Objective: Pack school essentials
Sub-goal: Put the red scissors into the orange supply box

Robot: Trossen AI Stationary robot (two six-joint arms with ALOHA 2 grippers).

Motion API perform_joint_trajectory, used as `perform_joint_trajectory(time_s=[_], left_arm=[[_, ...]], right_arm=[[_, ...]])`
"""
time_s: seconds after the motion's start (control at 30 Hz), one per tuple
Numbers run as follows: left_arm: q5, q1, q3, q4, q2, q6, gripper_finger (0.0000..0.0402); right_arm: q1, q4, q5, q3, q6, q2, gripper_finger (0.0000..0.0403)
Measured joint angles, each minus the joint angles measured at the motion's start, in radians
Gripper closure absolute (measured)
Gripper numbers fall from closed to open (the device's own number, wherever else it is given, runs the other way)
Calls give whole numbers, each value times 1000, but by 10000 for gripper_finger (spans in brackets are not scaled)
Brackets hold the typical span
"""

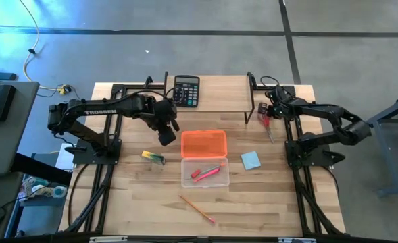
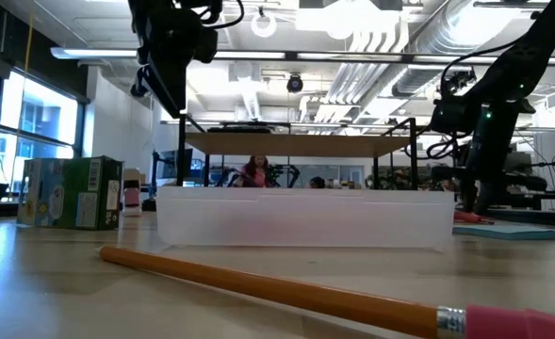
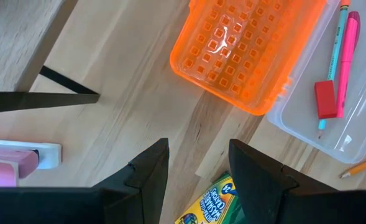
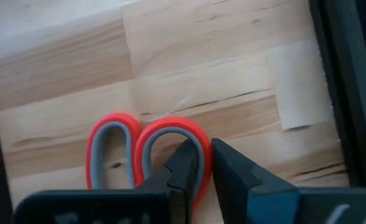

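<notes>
We see the left claw (image 1: 168, 137) hanging above the desk (image 1: 144, 196) just beside the orange lid (image 1: 203, 143) of the clear box (image 1: 205, 177), its fingers (image 3: 146, 177) apart and holding nothing. Inside the box lie a pink marker (image 3: 347, 61), a green pencil (image 3: 333, 53) and a small red eraser (image 3: 325, 98). A crayon pack (image 1: 153, 157) lies on the desk near the left claw, an orange pencil (image 1: 197, 208) lies in front of the box, and a light-blue notepad (image 1: 251, 160) sits just to the box's right. The right claw (image 1: 264, 112) is down at the red-handled scissors (image 4: 146, 155) near the low shelf's (image 1: 215, 101) right leg, its fingers clamped on one handle loop. A black calculator (image 1: 186, 90) rests on the shelf.
</notes>
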Motion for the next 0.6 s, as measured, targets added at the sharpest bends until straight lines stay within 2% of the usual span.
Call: perform_joint_trajectory(time_s=[0.23, 0.6], left_arm=[[0, 0, 0, 0, 0, 0, 245], [0, 0, 0, 0, 0, 0, 245]], right_arm=[[0, -7, -1, 2, -23, -2, 395], [0, -69, -3, -2, -31, -49, 396]])
